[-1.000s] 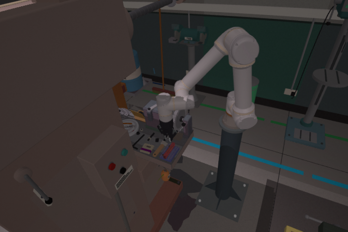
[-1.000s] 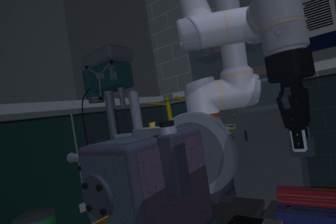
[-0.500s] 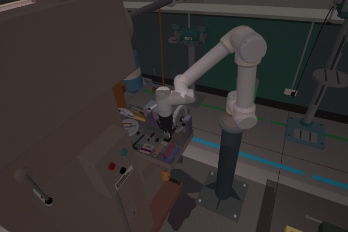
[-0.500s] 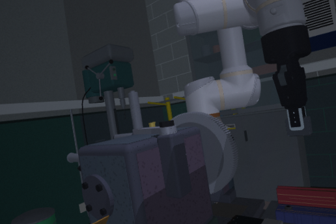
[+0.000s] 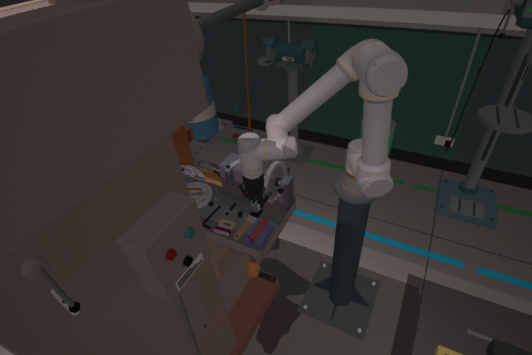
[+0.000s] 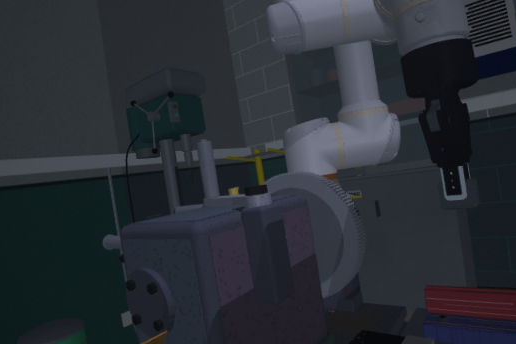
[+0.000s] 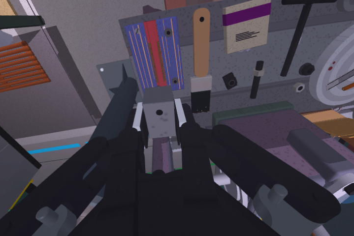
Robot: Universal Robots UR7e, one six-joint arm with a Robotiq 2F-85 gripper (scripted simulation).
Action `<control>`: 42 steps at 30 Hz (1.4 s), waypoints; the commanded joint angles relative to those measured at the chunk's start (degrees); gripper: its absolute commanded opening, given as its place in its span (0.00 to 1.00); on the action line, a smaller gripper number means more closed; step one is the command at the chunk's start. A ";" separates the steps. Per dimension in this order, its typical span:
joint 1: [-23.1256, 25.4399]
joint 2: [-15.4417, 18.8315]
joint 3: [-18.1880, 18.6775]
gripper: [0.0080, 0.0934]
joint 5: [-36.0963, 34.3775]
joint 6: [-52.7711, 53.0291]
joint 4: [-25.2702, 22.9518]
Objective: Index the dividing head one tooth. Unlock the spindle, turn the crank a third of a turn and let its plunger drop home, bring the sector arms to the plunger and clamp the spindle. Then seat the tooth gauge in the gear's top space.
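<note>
The tooth gauge (image 7: pixel 158 112), a small grey block with a round hole in its face, sits clamped in my closed gripper (image 7: pixel 158 117) above the table. From the second side camera the gripper (image 6: pixel 455 189) hangs in the air to the right of the gear (image 6: pixel 333 230), at about the height of the gear's top. The gear is a pale toothed disc standing on edge on the dividing head (image 6: pixel 223 270), a speckled grey and purple housing. From the side camera the gripper (image 5: pixel 256 205) is just in front of the gear (image 5: pixel 274 178). The crank and sector arms are hidden.
The dividing head body (image 7: pixel 288 139) lies close on one side of my fingers. On the table below lie a blue and red case (image 7: pixel 155 53), a brush (image 7: pixel 201 61), a booklet (image 7: pixel 245 26) and a black T-handle (image 7: pixel 297 39). The arm's pedestal (image 5: pixel 350 251) stands beside the table.
</note>
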 commanded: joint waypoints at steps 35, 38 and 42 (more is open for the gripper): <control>0.00 -0.07 -0.05 0.00 0.00 66.26 -0.05; 0.00 -0.07 -0.05 0.00 0.00 72.65 -0.05; 0.00 -0.07 -0.05 0.00 0.00 79.16 -0.05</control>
